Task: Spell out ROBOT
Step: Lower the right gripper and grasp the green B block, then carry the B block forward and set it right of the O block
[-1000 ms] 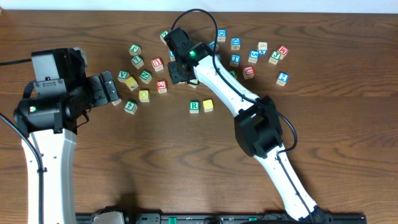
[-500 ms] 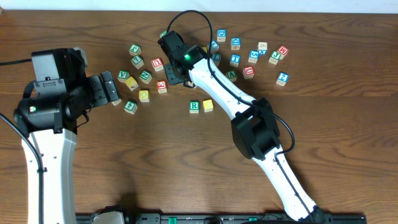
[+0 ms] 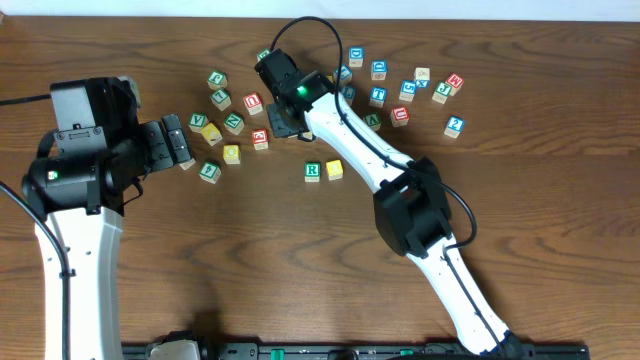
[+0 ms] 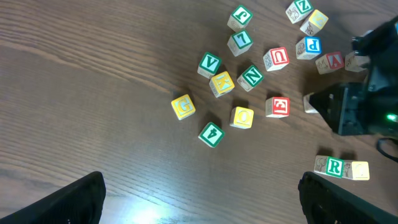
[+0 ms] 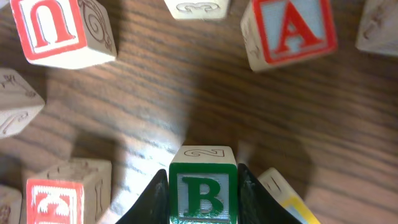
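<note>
Dark wood-grain worktop (image 3: 560, 230) fills the scene, with lettered cubes scattered across its far half and two arms reaching in from the near side.

The green B cube (image 5: 203, 186) sits at the left edge of the far cluster, between the red U cube (image 5: 62, 31) and the red A cube (image 5: 292, 31). It looks like a small, light, rigid wooden block, unlikely to crush or bend. Its smooth faces could slip or twist if pinched off-centre, so flat pads on two opposite sides, letter facing up, seem the sound hold.

That is how the right gripper (image 5: 203, 202) has it: its dark fingers (image 5: 152, 199) are clenched against the cube's left and right faces, grasping the B squarely. Whether the cube rests on the wood or is lifted clear I cannot tell. A yellow-edged cube (image 5: 286, 193) lies just beside one finger and may get nudged.

Nearer the middle, the green R cube (image 3: 312, 171) stands with a yellow cube (image 3: 334, 169) touching its right side, and the B is farther back than that pair, a little to the left.

The left gripper (image 3: 180, 142) hovers by the left-hand cluster, spread wide and holding nothing. A yellow O cube (image 4: 242, 117) lies near it.
</note>
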Controlling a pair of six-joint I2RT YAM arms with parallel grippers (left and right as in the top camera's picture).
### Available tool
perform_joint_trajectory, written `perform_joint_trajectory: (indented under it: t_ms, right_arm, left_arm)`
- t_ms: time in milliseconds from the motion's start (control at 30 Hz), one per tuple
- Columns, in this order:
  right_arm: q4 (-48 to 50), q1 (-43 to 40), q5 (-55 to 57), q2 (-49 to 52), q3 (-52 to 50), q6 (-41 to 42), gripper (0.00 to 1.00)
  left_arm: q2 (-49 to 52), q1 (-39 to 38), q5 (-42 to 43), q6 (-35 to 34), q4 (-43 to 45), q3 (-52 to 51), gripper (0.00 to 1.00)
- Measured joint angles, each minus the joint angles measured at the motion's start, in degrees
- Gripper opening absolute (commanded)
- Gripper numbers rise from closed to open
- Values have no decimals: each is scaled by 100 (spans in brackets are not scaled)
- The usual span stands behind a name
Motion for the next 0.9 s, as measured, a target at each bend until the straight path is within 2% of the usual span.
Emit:
perform_joint_trajectory:
  t_ms: [167,367,533,633,900]
  right_arm:
    - [-485,-39,15,-557,-39,-2,21]
    - [-1506,-299,33,-1788,-22,-2,22]
    - [-2413,-511,44,-1998,31,-2,23]
    - [-2520,-597,46,-1965,-238,0,24]
    - [-1987,-612,42,-1871,-1665,116,24]
  left_arm:
    - [0,0,0,0,-2,0,98]
    - [0,0,0,-2,0,2,98]
    - [0,0,0,0,-2,2,98]
    - [4,0,0,-2,-2,0,98]
    - [4,0,0,-2,-2,2,98]
